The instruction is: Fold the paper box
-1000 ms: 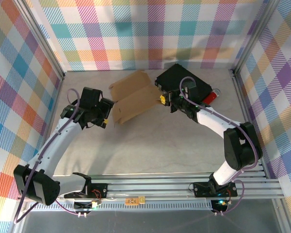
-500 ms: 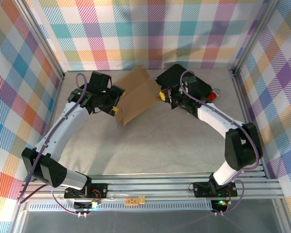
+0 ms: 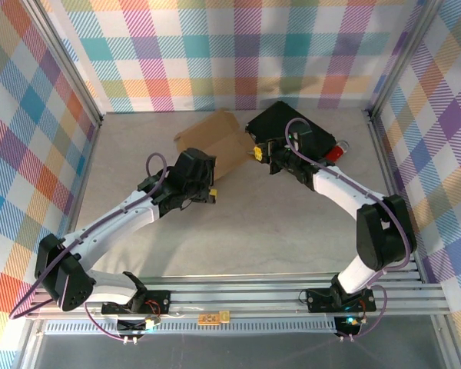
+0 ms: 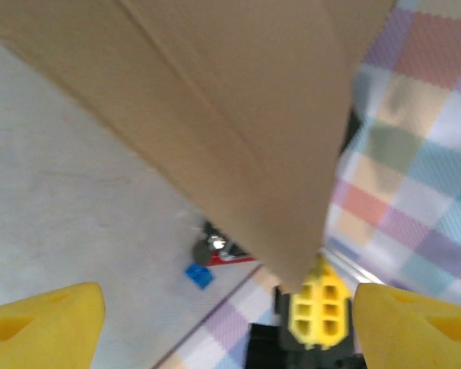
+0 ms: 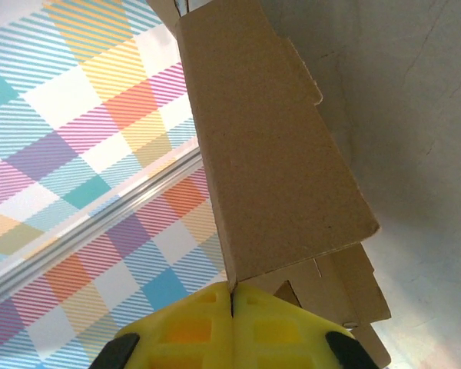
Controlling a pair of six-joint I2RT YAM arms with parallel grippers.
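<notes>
The paper box [image 3: 215, 138] is a brown die-cut cardboard sheet at the back middle of the table, one side lifted. My right gripper [image 3: 258, 154] is shut on its right edge; the yellow fingertips [image 5: 192, 323] pinch the corner of a raised panel [image 5: 269, 169]. My left gripper [image 3: 208, 186] sits at the box's near edge, partly over it. In the left wrist view the cardboard [image 4: 238, 115] fills the upper part, and the left gripper [image 4: 230, 334] is open with nothing between its widely spread yellow fingers [image 4: 42, 323].
A black hard case [image 3: 292, 127] lies right behind the right gripper, touching the box's right side. A red and black object [image 3: 334, 151] sits beside the case, with a small blue piece [image 4: 200, 274] near it. Checkered walls and metal rails enclose the table.
My left arm swung from the box's far left side round to its near edge, in front of the box. The box looks shorter from above. The right gripper kept its hold.
</notes>
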